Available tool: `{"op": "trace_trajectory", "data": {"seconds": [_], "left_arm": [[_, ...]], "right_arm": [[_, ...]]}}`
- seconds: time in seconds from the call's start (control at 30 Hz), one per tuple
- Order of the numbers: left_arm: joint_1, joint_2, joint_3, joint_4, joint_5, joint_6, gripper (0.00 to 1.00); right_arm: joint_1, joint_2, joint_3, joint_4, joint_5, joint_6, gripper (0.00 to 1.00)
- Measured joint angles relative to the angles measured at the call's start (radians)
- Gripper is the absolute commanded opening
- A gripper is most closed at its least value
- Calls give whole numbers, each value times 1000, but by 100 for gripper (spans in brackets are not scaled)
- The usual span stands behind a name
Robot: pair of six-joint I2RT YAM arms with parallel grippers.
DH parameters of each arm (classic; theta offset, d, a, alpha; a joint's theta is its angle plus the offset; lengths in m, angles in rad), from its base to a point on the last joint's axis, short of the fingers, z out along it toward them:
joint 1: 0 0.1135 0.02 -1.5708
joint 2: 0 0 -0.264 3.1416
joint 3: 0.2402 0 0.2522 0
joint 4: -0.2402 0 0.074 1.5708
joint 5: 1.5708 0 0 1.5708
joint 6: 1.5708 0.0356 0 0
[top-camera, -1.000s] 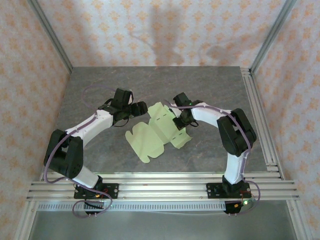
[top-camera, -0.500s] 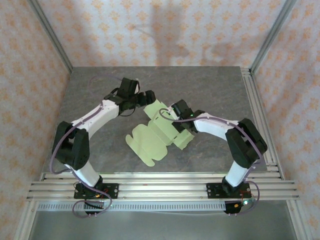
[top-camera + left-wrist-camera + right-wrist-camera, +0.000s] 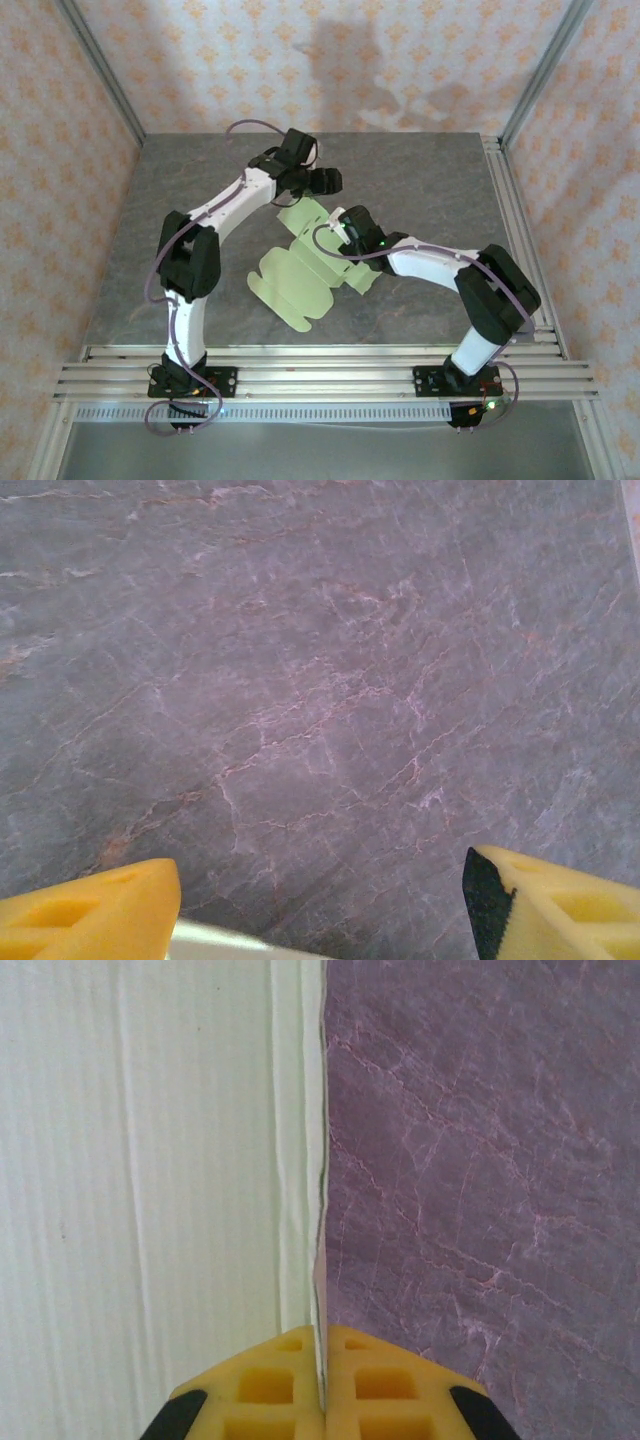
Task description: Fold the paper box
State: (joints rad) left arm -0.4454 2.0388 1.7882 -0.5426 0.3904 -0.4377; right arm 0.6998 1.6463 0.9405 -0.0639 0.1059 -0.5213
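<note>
The paper box (image 3: 298, 275) lies as a flat pale green die-cut sheet with tabs and flaps in the middle of the grey table. My right gripper (image 3: 343, 222) is shut on the sheet's right-hand far edge. In the right wrist view the yellow fingers (image 3: 270, 1385) pinch the thin card edge-on, and the paper box (image 3: 150, 1160) spreads out to their left. My left gripper (image 3: 330, 183) hovers just beyond the sheet's far end. Its jaws are wide open over bare table, with yellow fingertips (image 3: 90, 910) at both lower corners of the left wrist view and a pale strip of card (image 3: 225, 938) at the bottom edge.
Aluminium rails run along the near edge (image 3: 320, 365) and the right side (image 3: 520, 230) of the table. Patterned walls close in the back and both sides. Bare marbled table (image 3: 420, 180) lies behind and to the right of the sheet.
My left arm has swung back and to the right, from the sheet's left side to beyond its far end. The right gripper has risen slightly, still pinching the sheet.
</note>
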Motion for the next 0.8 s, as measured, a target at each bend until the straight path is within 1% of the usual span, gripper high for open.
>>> {"op": "trace_trajectory", "data": {"seconds": [0.17,0.27,0.6,0.67,0.73,0.8], "left_arm": [[-26,50,82,-81,-1,47,72],[-40,52,85,-107,-2,57,71],[-58,29,28,-120,-47,42,69],[-59,14,15,-120,-55,35,66],[-60,-4,1,-121,-56,25,61],[-63,-19,-8,-121,-58,12,60]], "right_arm": [[2,0,0,5,5,-1,0],[2,0,0,5,16,-1,0],[6,26,0,1,58,-3,0],[6,29,0,1,62,-3,0],[6,29,1,2,63,-3,0],[6,29,2,2,64,-3,0]]}}
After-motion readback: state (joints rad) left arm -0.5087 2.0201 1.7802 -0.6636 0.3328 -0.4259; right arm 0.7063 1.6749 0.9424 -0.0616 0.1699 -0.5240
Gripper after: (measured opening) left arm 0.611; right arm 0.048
